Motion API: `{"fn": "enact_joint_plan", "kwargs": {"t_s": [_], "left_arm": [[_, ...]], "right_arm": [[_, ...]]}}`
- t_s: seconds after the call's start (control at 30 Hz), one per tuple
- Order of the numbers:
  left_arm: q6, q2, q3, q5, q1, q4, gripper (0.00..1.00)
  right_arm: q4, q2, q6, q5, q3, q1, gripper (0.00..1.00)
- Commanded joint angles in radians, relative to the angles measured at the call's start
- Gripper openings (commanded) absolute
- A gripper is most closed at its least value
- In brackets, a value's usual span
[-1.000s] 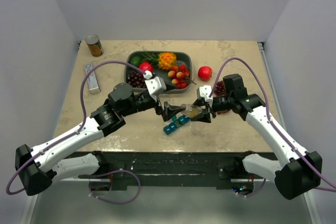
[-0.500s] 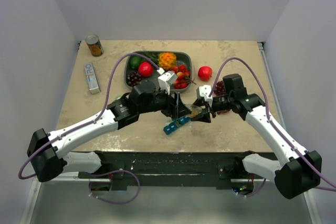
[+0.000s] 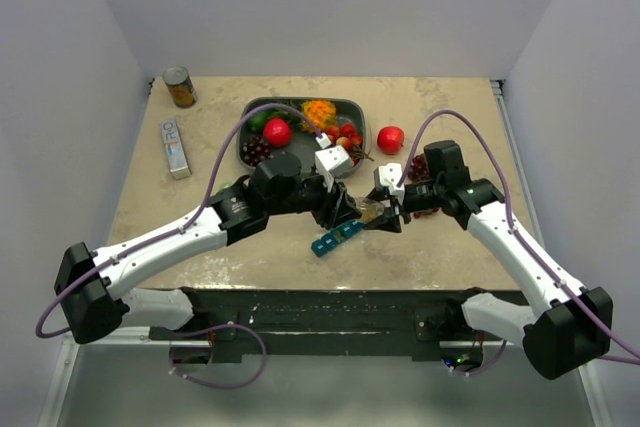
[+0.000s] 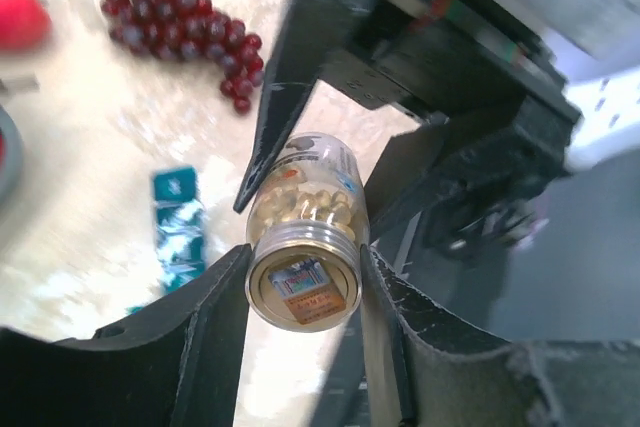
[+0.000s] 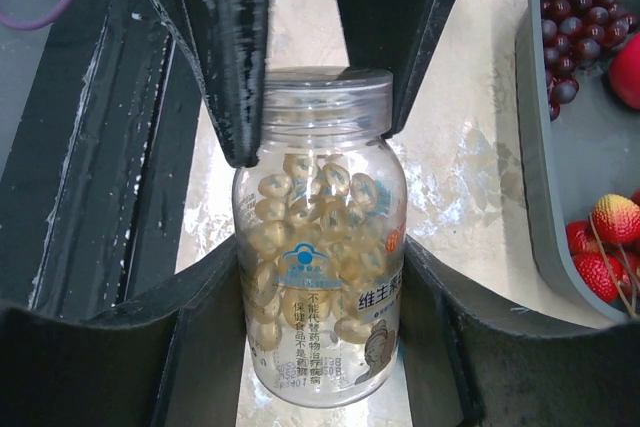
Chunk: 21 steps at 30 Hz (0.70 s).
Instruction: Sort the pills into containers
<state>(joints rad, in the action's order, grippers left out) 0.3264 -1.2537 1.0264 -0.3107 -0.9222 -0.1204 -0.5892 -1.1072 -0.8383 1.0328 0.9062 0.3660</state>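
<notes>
A clear bottle (image 5: 320, 247) full of yellow pills hangs above the table, and my right gripper (image 5: 320, 257) is shut on its body. My left gripper (image 4: 305, 267) faces it from the other side. Its fingers (image 4: 222, 307) press both sides of the bottle's ribbed cap (image 4: 303, 282). In the top view the two grippers meet at the bottle (image 3: 368, 211) in the middle of the table. The containers, a teal pill-organiser strip (image 3: 335, 238), lie on the table just below and in front of the bottle, also seen in the left wrist view (image 4: 178, 222).
A dark grey fruit tray (image 3: 355, 107) stands behind the grippers. A red apple (image 3: 390, 138) and dark grapes (image 3: 420, 169) lie to its right. At the back left are a can (image 3: 180, 87) and a flat white box (image 3: 175, 147).
My left arm has come down a little to the bottle, and its jaws have narrowed onto the cap. The right arm and the bottle have stayed put.
</notes>
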Motion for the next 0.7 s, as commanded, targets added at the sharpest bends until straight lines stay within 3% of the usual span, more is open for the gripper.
{"fn": "enact_joint_plan", "kwargs": {"t_s": [0.0, 0.03, 0.17, 0.53, 0.57, 0.67], "left_arm": [[-0.582, 0.056, -0.066, -0.122, -0.055, 0.05, 0.0], [-0.695, 0.057, -0.08, -0.117, -0.055, 0.071, 0.0], [-0.832, 0.039, -0.085, -0.122, -0.055, 0.08, 0.0], [-0.747, 0.046, -0.104, -0.128, -0.052, 0.105, 0.0], [-0.733, 0.06, -0.107, -0.125, -0.05, 0.103, 0.0], [-0.658, 0.083, -0.115, -0.104, -0.04, 0.097, 0.0]], "right_arm": [[0.008, -0.006, 0.03, 0.029, 0.005, -0.002, 0.0], [0.008, -0.006, 0.03, 0.026, 0.003, -0.002, 0.0], [0.008, -0.006, 0.028, 0.024, 0.003, -0.002, 0.0], [0.006, -0.01, 0.025, 0.026, 0.003, -0.001, 0.02], [0.006, -0.01, 0.025, 0.027, 0.003, -0.002, 0.09], [0.003, -0.008, 0.024, 0.027, 0.002, -0.002, 0.47]]}}
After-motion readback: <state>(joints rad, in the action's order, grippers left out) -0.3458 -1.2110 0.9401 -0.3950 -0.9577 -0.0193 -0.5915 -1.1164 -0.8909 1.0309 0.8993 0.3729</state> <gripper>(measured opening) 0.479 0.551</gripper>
